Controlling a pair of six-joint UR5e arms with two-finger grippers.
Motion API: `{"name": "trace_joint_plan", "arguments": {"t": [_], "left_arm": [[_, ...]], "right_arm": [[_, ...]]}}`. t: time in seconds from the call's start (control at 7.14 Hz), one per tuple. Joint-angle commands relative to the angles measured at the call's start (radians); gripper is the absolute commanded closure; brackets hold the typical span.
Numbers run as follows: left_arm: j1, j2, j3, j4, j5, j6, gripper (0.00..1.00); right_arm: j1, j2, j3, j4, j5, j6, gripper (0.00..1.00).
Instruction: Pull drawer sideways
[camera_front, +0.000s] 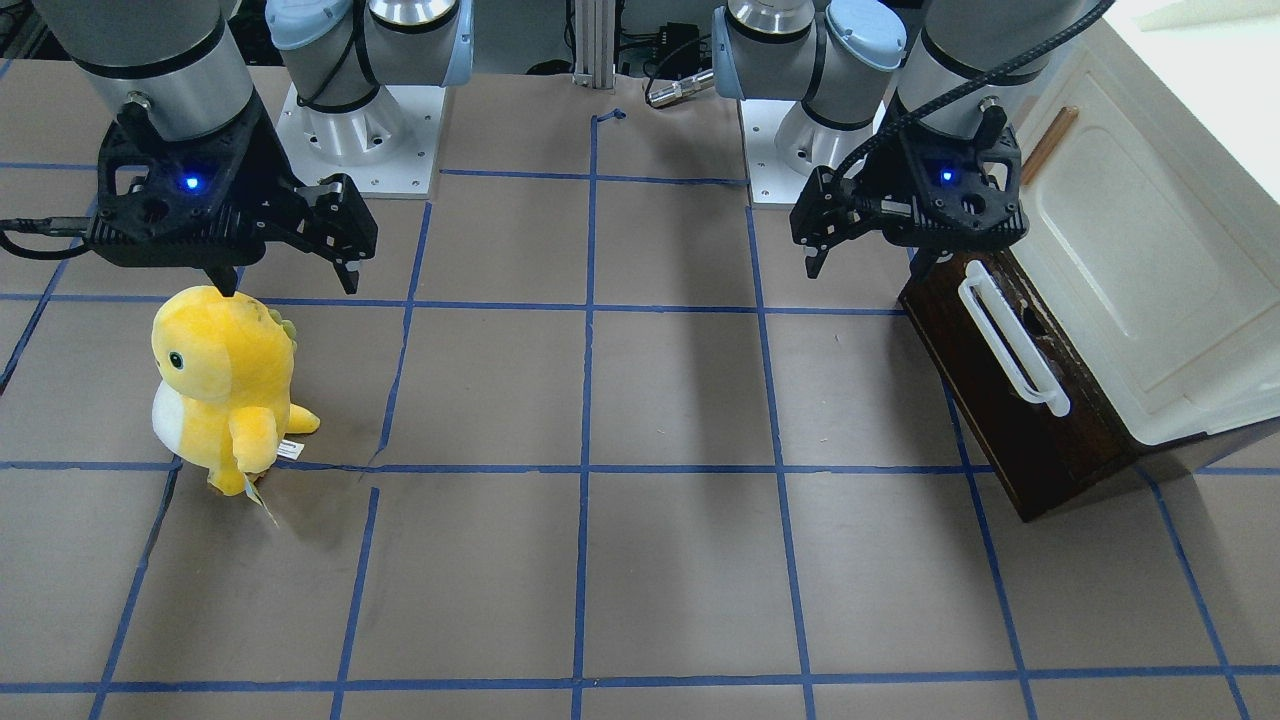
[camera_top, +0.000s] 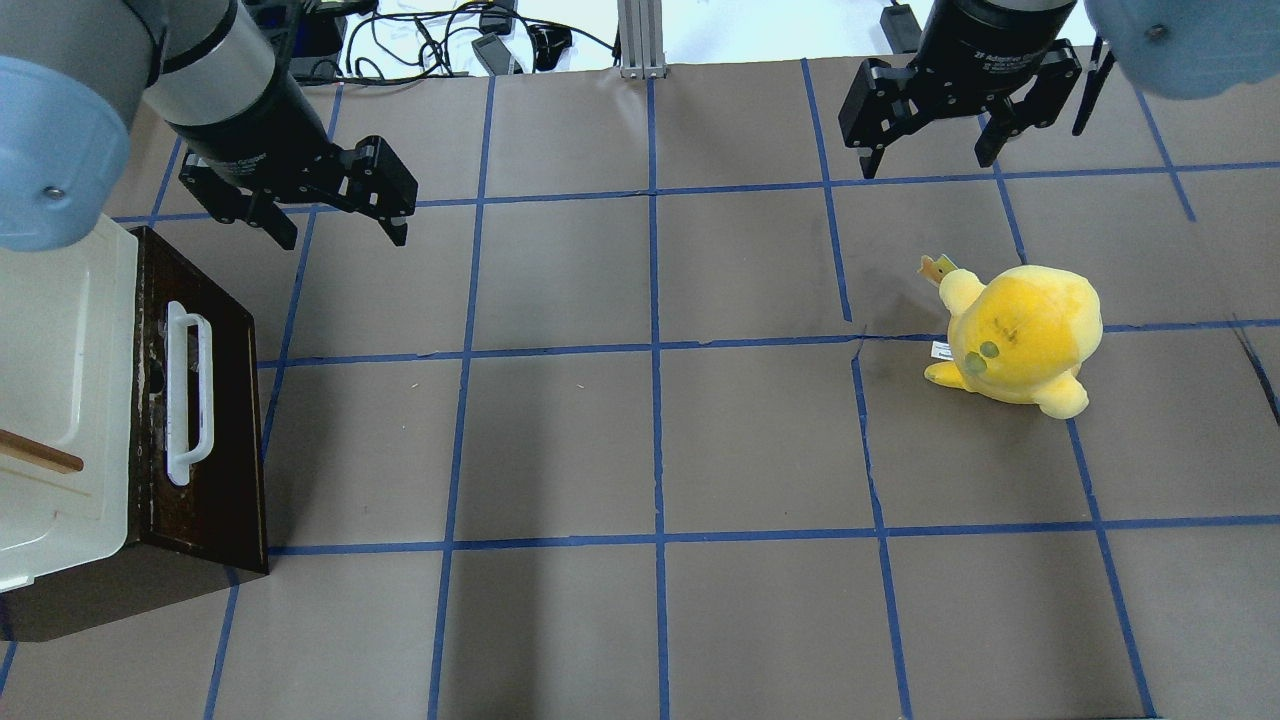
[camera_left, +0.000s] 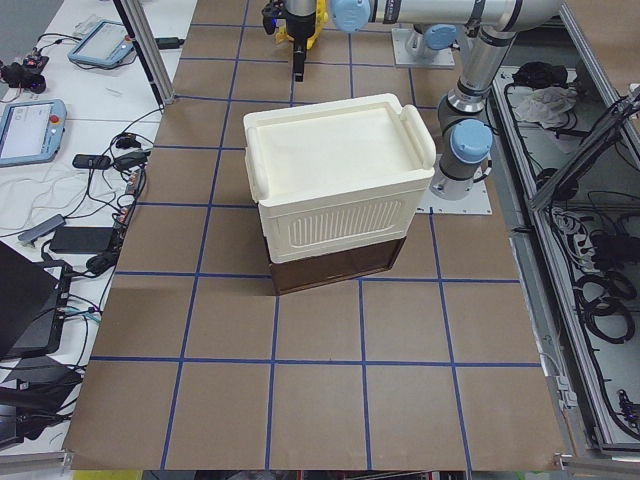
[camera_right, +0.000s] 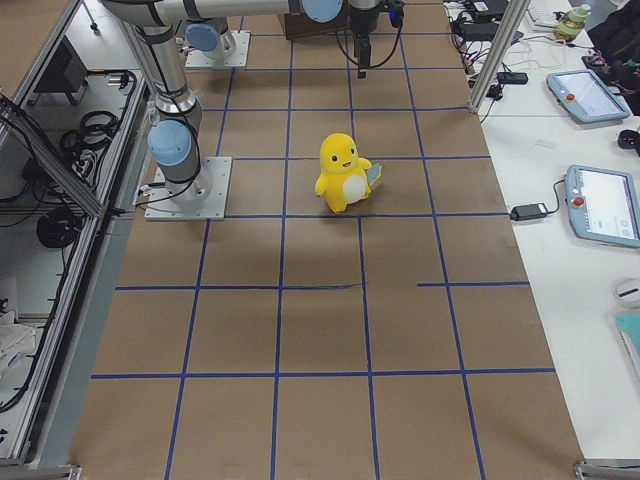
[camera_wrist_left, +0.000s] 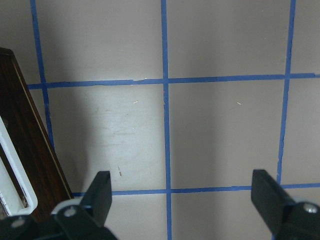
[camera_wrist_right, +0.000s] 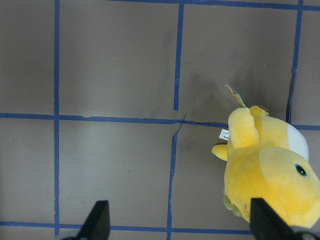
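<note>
The dark brown drawer (camera_top: 222, 400) with its long white bar handle (camera_top: 188, 392) sits at the table's left, under the cream-white cabinet (camera_top: 55, 380). None of its pale inside shows. It also shows in the front view (camera_front: 1010, 420) and at the left wrist view's left edge (camera_wrist_left: 27, 150). My left gripper (camera_top: 345, 238) is open and empty, hovering beside the drawer's far corner, apart from the handle (camera_front: 1012, 345). My right gripper (camera_top: 927, 165) is open and empty, above the table beyond the yellow plush.
A yellow plush toy (camera_top: 1020, 335) stands on the right half of the table, just under my right gripper in the front view (camera_front: 225, 380). A thin wooden handle is on the cabinet's front. Blue tape lines grid the brown table.
</note>
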Motion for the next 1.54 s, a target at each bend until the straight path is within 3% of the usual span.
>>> {"name": "trace_joint_plan", "arguments": {"t": [0.0,1.4], "left_arm": [[0.000,0.000,-0.002,0.000,0.000,0.000,0.00],[0.000,-0.013,0.000,-0.003,-0.012,-0.002,0.00]], "right_arm": [[0.000,0.000,0.000,0.000,0.000,0.000,0.00],[0.000,0.000,0.000,0.000,0.000,0.000,0.00]]}}
